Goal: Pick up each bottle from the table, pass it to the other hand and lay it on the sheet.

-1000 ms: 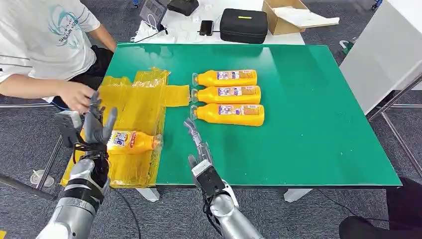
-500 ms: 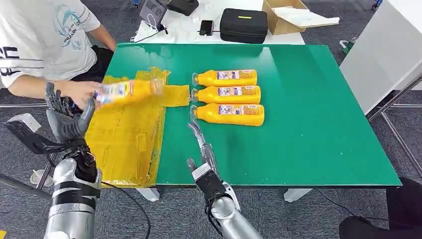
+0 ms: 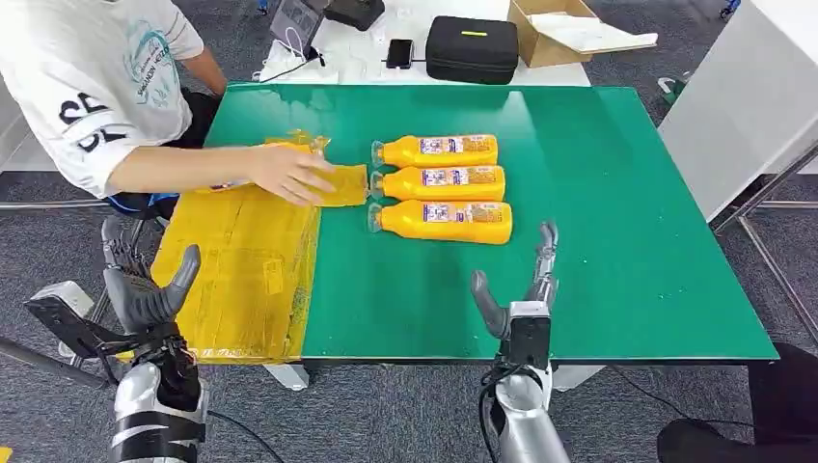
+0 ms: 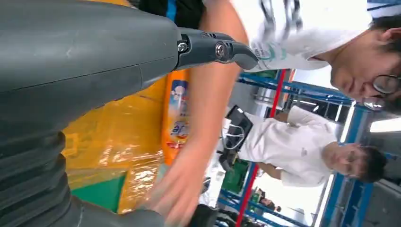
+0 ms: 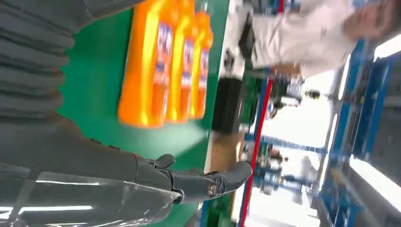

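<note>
We've got both hands empty: left hand spread by the sheet, right hand fingers apart | three bottles wait on the worktop | a person's hand on the sheet's far end | three handovers left, we reckon.

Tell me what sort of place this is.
Probably a robot test lab or workshop: a green table with staged orange bottles, blue metal racking behind, and a side table holding a black case and cardboard box.
</note>
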Tool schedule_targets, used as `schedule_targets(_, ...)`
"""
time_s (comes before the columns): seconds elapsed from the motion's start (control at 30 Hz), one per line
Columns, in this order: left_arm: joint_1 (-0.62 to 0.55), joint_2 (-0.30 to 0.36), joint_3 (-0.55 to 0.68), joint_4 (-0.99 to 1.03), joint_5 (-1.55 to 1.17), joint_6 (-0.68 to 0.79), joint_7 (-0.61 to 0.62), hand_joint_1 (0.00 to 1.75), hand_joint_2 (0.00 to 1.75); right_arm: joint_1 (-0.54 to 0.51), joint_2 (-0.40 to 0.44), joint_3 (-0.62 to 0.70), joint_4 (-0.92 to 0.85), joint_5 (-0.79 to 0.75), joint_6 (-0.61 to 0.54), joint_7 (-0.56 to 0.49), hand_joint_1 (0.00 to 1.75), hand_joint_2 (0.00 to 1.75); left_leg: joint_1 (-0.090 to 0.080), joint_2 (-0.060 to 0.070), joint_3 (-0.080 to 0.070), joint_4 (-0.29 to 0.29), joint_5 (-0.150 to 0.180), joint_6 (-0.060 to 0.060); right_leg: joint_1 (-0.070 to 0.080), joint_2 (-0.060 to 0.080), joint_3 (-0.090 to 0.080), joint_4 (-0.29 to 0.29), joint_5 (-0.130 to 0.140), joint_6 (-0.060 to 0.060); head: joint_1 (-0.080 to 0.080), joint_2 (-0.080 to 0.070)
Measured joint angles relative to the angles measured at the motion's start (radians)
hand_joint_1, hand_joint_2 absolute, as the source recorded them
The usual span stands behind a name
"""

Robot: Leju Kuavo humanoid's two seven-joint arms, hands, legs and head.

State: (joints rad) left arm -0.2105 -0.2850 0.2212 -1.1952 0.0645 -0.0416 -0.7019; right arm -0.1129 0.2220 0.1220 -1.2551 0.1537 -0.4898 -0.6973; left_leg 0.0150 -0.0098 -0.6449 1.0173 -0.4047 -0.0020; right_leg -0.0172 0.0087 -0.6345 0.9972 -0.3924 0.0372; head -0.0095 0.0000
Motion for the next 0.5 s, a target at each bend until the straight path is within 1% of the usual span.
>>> schedule_targets(0.17,0.027,-0.006,-0.028,-0.006,-0.019,0.022,0.000,0.00,1.75,0.006,-0.002,-0.051,-0.011,-0.006,-0.009,-0.001,0.00,1.75,0.000,0.000,0.000,0.000,0.000,0.000,0.000,0.000,0.000,0.000,0.000,0.000,0.000,0.000)
schedule_targets(0.5,0.047,-0.007,-0.071,-0.005,-0.030,0.043,0.000,0.00,1.75,0.006,-0.002,-0.068,-0.010,0.004,0.001,-0.001,0.00,1.75,0.000,0.000,0.000,0.000,0.000,0.000,0.000,0.000,0.000,0.000,0.000,0.000,0.000,0.000)
